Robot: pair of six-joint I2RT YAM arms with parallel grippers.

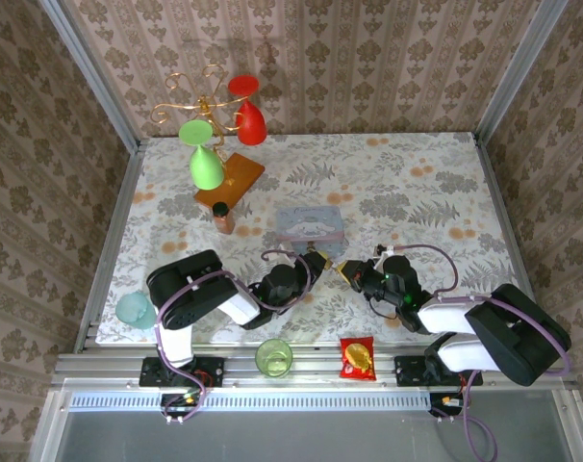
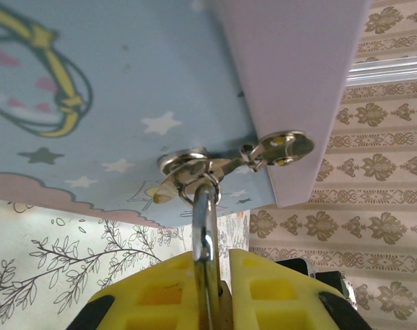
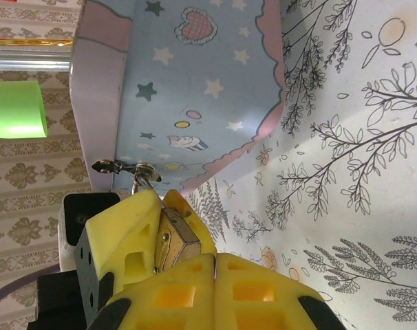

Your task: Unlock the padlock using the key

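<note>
A: Floral cloth covers the table (image 1: 417, 192), wallpaper all round. Where's the padlock (image 3: 175, 242)?
B: Its silver shackle is threaded through the hasp (image 2: 195, 165) on the pastel tin (image 1: 311, 223), near the table's middle. The left gripper (image 2: 208, 295) is clamped on its brass body.
A: And the right gripper (image 3: 215, 275)?
B: Just beside the left one, yellow fingers pressed together; whether anything sits between them, I cannot tell.
A: Anything else?
B: Snack packet (image 1: 357, 357) and green cup (image 1: 273, 357) at the near edge.
</note>
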